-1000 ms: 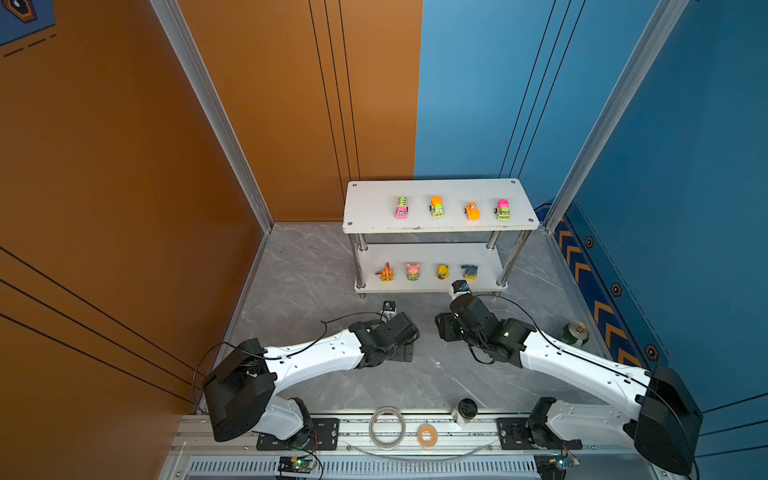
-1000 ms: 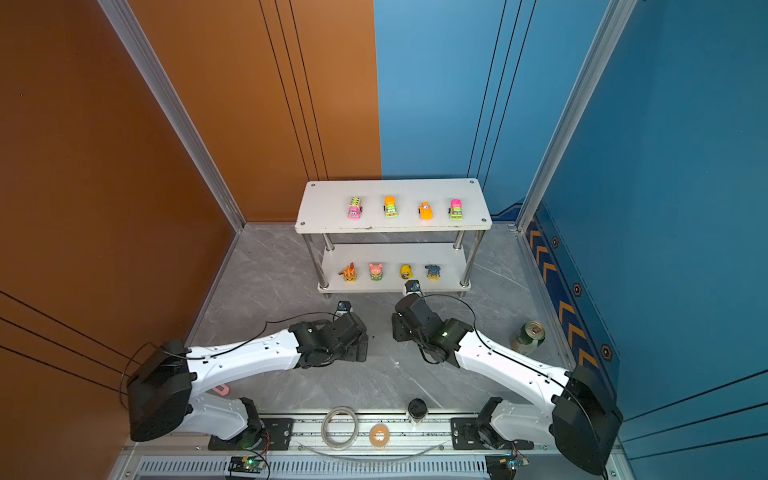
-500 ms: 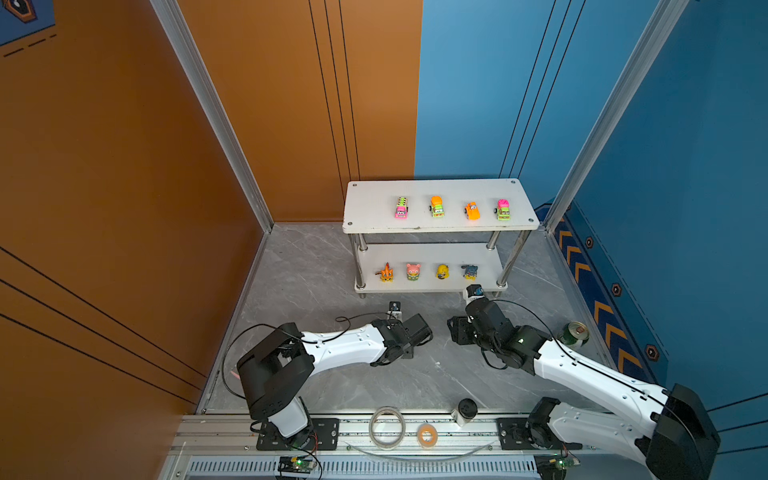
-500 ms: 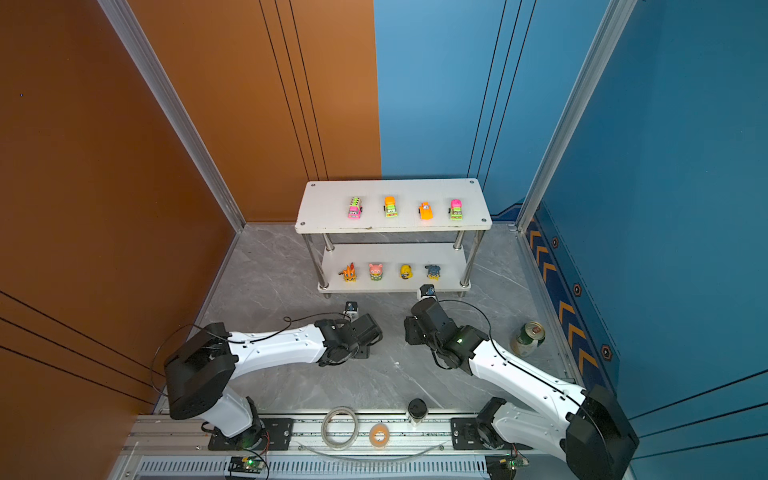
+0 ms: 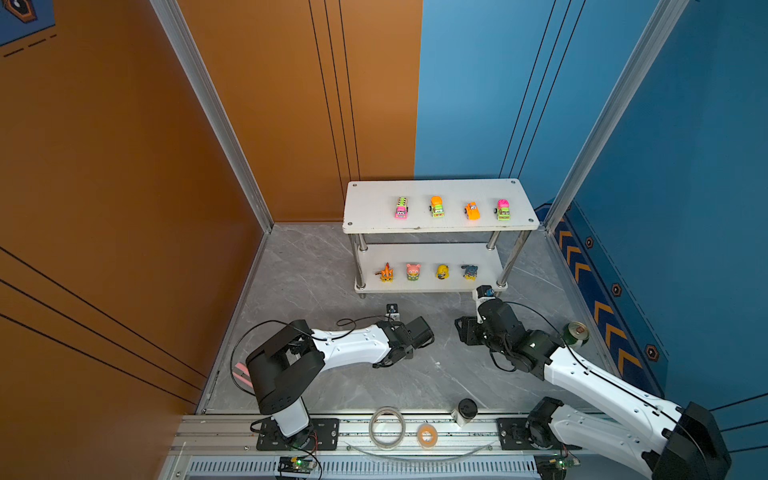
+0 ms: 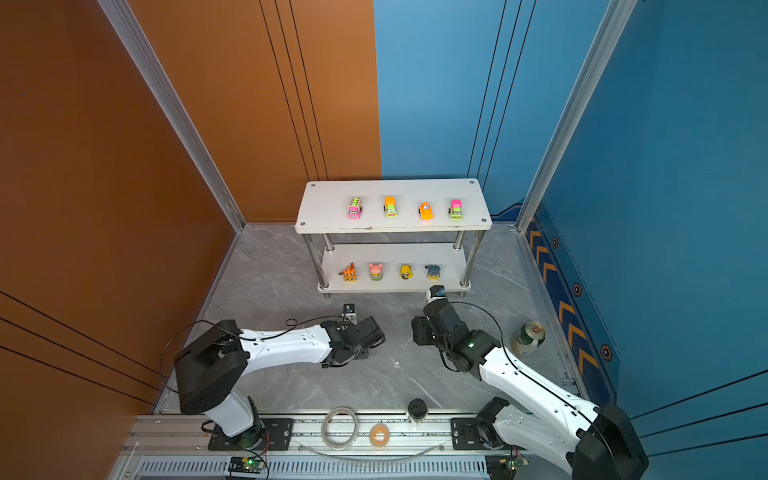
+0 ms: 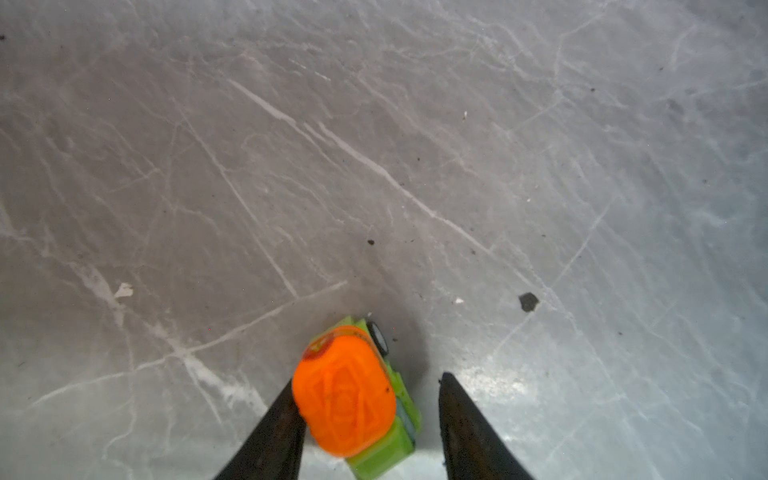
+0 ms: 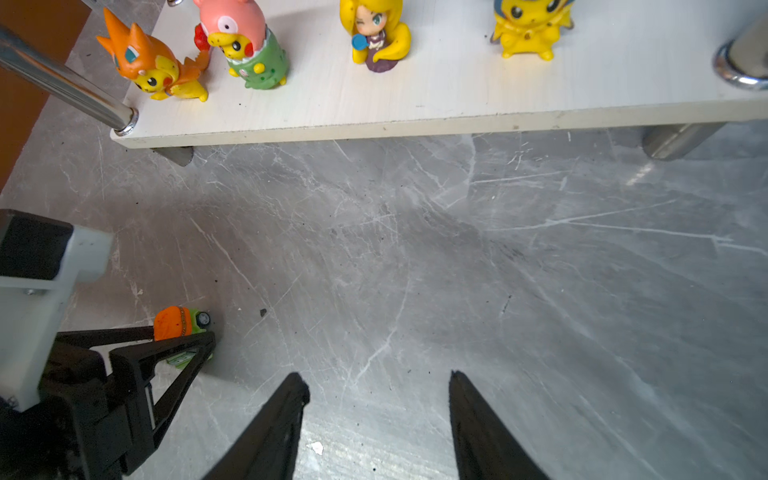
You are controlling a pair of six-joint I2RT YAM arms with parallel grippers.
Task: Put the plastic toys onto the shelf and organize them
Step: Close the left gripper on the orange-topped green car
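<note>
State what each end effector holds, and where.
Nothing held. Left end effector straddles the orange-roofed car, one finger at its side, other apart. Right end effector empty.

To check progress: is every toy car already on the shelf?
No, an orange-and-green car sits on the floor inside the left claw.

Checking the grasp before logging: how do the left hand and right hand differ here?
The left hand has the orange-and-green car between its fingers, one finger touching it, the other apart; the right hand has only floor between its own. The right hand points at the shelf; the left hand has only floor ahead. Both are part open, the left low over the floor, the right higher.
</note>
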